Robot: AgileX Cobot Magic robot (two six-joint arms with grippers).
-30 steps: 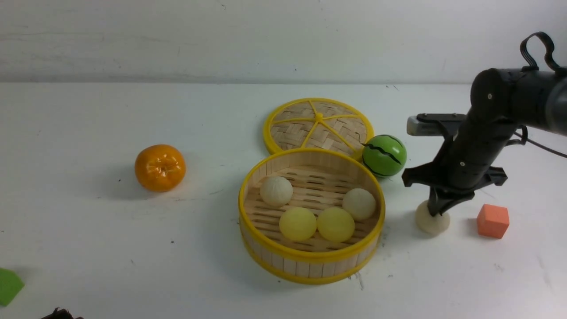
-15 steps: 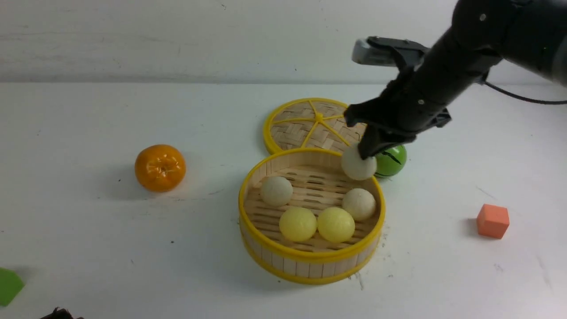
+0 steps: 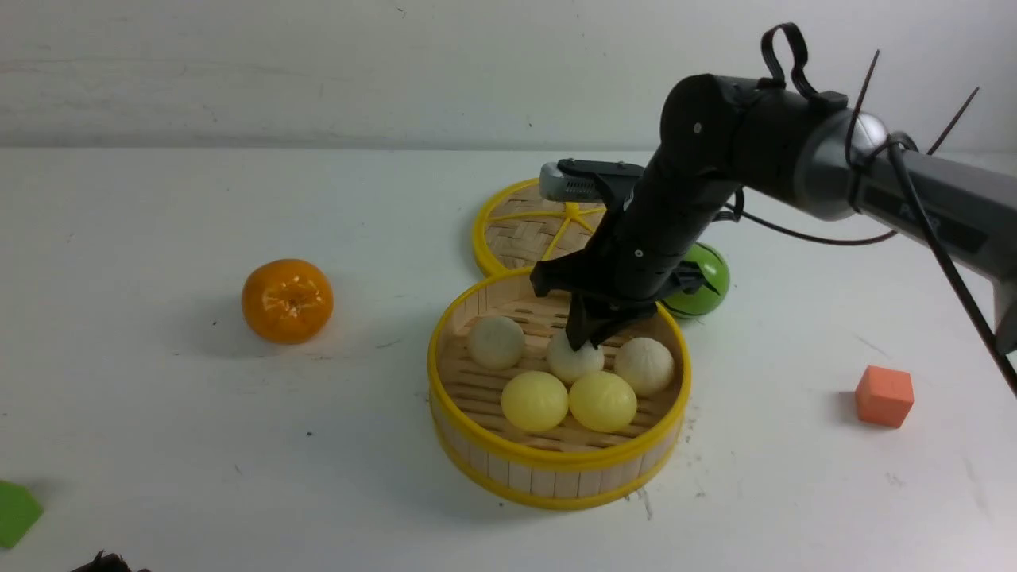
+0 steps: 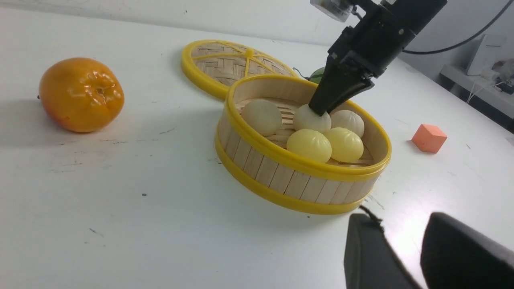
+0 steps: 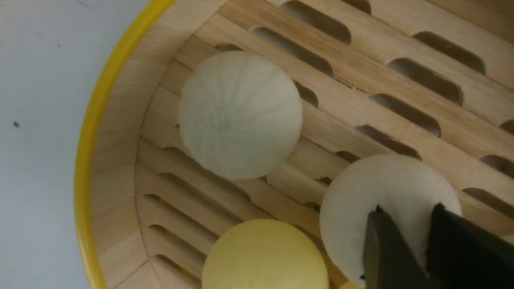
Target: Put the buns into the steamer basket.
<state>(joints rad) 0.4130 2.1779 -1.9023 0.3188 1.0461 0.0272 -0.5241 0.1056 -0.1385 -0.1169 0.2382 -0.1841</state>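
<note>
The steamer basket [image 3: 556, 459] stands mid-table with several buns in it. Three are cream, at the left [image 3: 496, 342], middle [image 3: 575, 359] and right [image 3: 644, 366]. Two are yellow [image 3: 535, 401] [image 3: 602, 401] and lie nearer me. My right gripper [image 3: 586, 342] points down onto the middle cream bun [image 5: 385, 188], which rests on the slatted floor. Its fingers stand a little apart over the bun's top, so it is open [image 5: 408, 208]. My left gripper [image 4: 401, 224] is held well above the table, away from the basket [image 4: 289, 180], open and empty.
An orange [image 3: 287, 300] lies left of the basket. The woven lid [image 3: 524, 230] lies flat behind it, and a green striped ball [image 3: 707, 274] sits at the basket's far right. An orange cube [image 3: 883, 396] is further right, and a green piece [image 3: 14, 512] at the near left edge.
My right gripper lifted a cream bun from the table at the right, carried it over the rim and set it down among the other buns. Its fingers have parted.
</note>
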